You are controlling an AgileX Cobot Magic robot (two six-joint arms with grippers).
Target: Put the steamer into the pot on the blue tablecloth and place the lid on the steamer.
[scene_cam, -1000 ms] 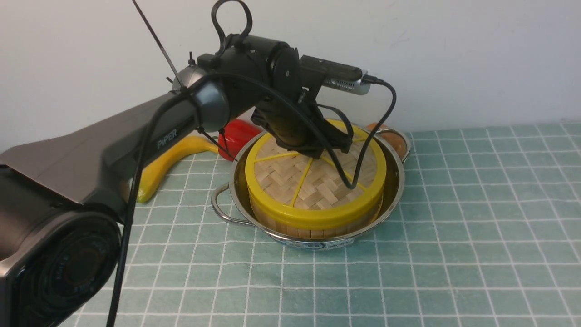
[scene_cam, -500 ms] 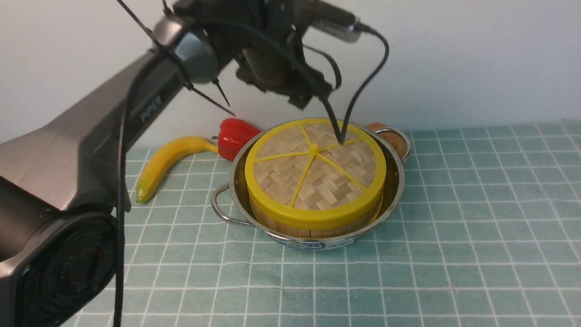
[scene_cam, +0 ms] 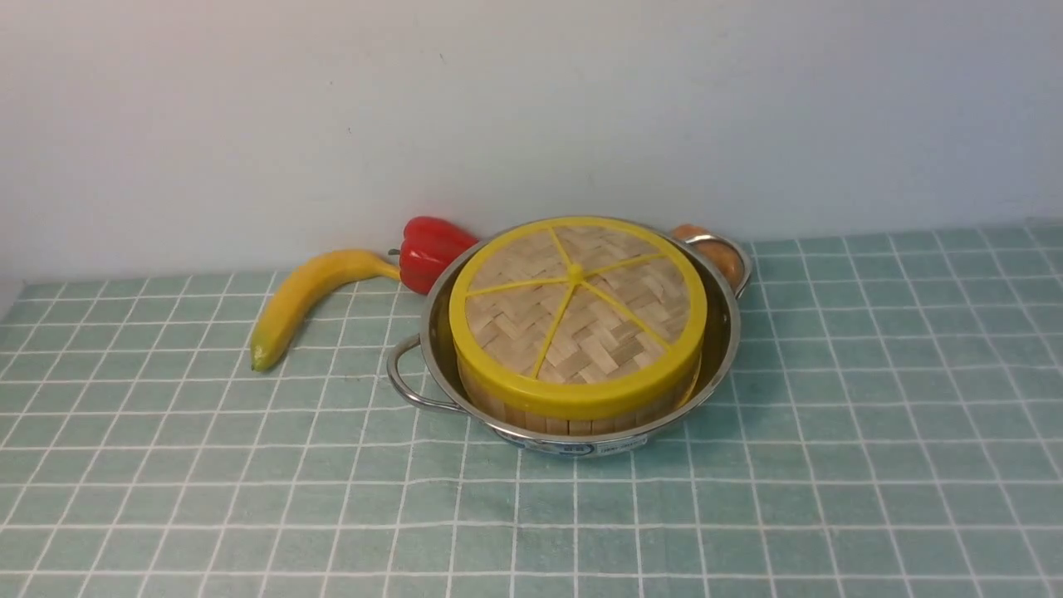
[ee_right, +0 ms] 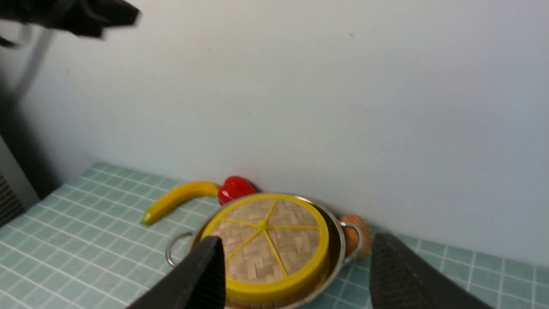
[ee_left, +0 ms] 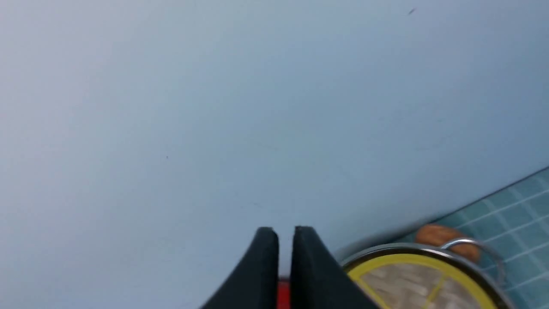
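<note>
The pot (scene_cam: pixel 440 361) stands on the cloth (scene_cam: pixel 830 482), near its far edge and around the middle of that edge. The steamer (scene_cam: pixel 569 424) sits inside the pot, and the lid (scene_cam: pixel 531 332) lies on top of the steamer, its yellow rim all round and its spokes meeting at a yellow hub. One pot handle points to the left, the other toward the far edge on the right. Just behind that second handle is a brown thing (scene_cam: pixel 718 253), partly hidden. A red pepper (scene_cam: pixel 432 252) lies just beside the pot on the left, by the far edge, and a banana (scene_cam: pixel 307 295) extends from it toward the far left corner. The left jaws (ee_left: pixel 285 234) are nearly together, a narrow gap between them, nothing gripped. The right jaws (ee_right: pixel 297 249) are wide apart and hold nothing.
</note>
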